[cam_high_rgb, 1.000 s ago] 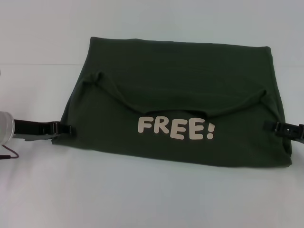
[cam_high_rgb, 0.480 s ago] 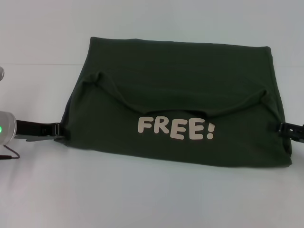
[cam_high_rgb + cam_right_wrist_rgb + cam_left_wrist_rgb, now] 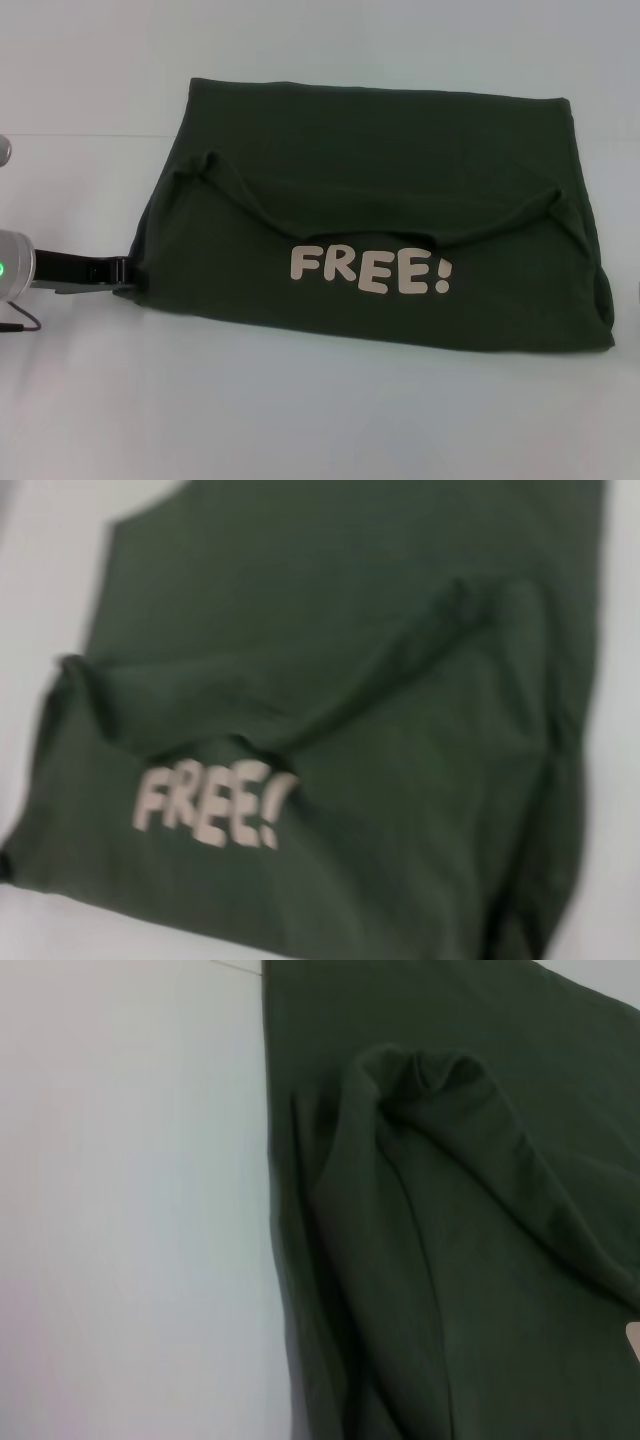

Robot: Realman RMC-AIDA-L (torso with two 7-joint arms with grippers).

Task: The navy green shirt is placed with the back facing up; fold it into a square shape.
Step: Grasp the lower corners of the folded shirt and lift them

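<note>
Head view: the navy green shirt [image 3: 375, 215] lies folded on the white table [image 3: 300, 410], near edge toward the robot, white "FREE!" lettering [image 3: 370, 270] facing up. The left gripper [image 3: 122, 275] sits at the shirt's left edge, its tip hidden by the cloth; its fingers are closed. The right gripper, visible half a second ago, has left view.

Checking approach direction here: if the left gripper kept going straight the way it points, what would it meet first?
The left gripper points sideways at the navy green shirt; it would probably meet the shirt's near left edge first.
</note>
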